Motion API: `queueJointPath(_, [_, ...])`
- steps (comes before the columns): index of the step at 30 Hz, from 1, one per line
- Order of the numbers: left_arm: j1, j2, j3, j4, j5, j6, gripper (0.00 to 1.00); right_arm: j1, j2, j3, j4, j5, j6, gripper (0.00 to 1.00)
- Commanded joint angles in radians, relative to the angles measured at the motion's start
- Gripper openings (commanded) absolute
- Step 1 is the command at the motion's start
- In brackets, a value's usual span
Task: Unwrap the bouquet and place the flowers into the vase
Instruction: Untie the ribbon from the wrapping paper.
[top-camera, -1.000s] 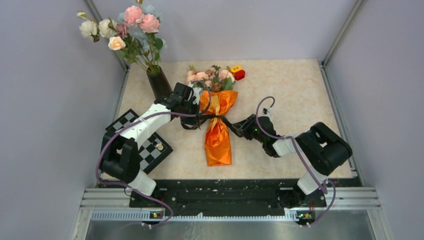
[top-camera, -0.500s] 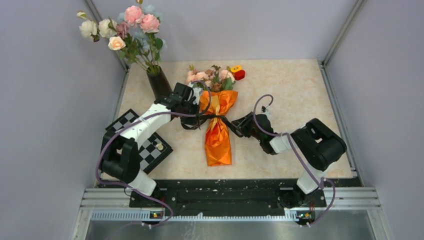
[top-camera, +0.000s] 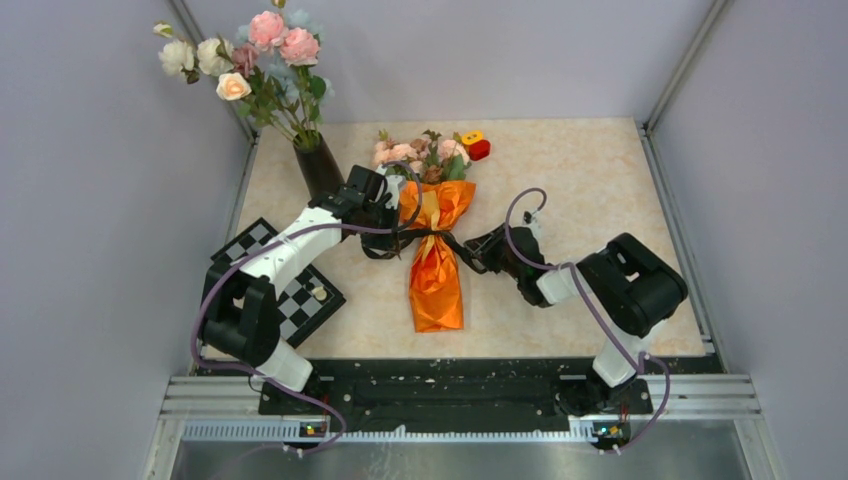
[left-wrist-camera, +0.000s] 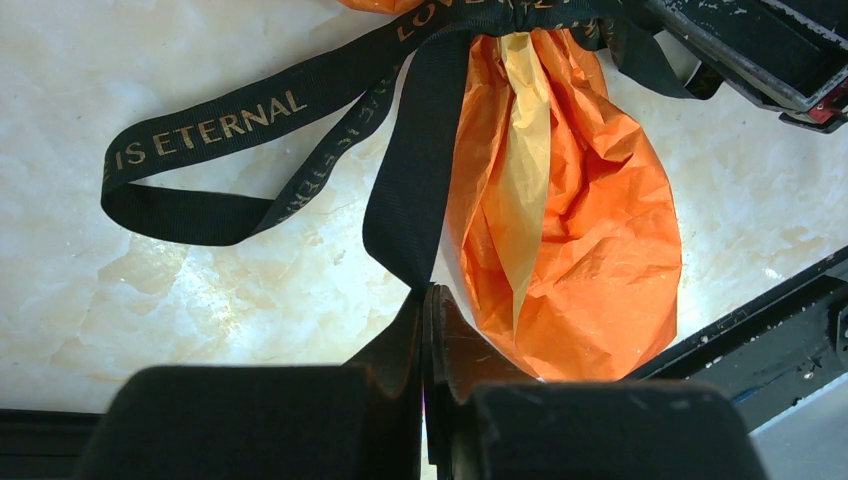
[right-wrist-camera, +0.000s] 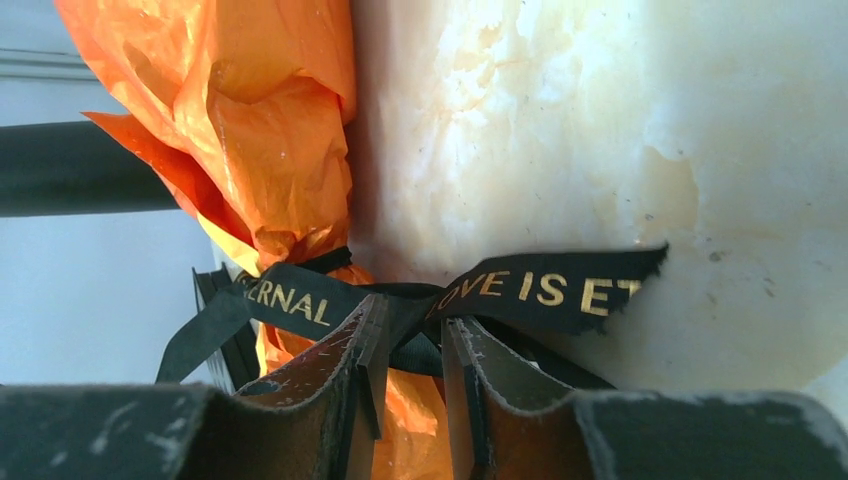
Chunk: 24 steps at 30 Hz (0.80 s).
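Pale grey walls (top-camera: 110, 250) close in a cream, marble-patterned bench (top-camera: 580, 180), with a metal rail (top-camera: 460, 395) along its near edge. The bouquet (top-camera: 437, 270) lies flat near the middle of the bench. Its orange paper cone points toward the arm bases and its flowers (top-camera: 415, 152) lie at the far end. A black ribbon (left-wrist-camera: 230, 120) with gold lettering is knotted around the cone's waist, and its loops and tails spread on the bench to the bouquet's left.

Left of the bouquet's flower end stands the vase (top-camera: 318, 168), upright and holding a taller bunch of white and pink blooms (top-camera: 255, 55). Just beyond the flower end, on its right, sit small yellow and red pieces (top-camera: 476, 144). A checkerboard (top-camera: 290, 290) lies left of the cone's tail, partly under the left arm.

The left arm stretches forward from its base, its wrist just left of the bouquet's upper cone. The left hand (left-wrist-camera: 428, 340) is clenched, its fingers pressed together right at the end of one ribbon tail. Whether it pinches that tail I cannot tell.

The right arm folds low and reaches in from the bouquet's right toward the knot. The right hand (right-wrist-camera: 410, 350) has its fingers a little apart with ribbon between them beside the knot. Whether they grip it I cannot tell.
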Motion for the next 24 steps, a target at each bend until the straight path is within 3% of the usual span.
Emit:
queueJointPath(1, [0.003, -0.012, 0.009, 0.014, 0.012, 0.008, 0.0, -0.008, 0.011, 0.039, 0.061, 0.023, 0.002, 0.25])
queueJointPath(15, [0.003, -0.005, 0.012, 0.014, 0.012, 0.008, 0.0, -0.008, 0.007, 0.037, 0.096, 0.023, 0.0, 0.0])
queueJointPath(24, [0.003, -0.063, -0.025, 0.056, -0.07, -0.005, 0.0, -0.008, -0.022, 0.014, 0.131, 0.037, -0.066, 0.0])
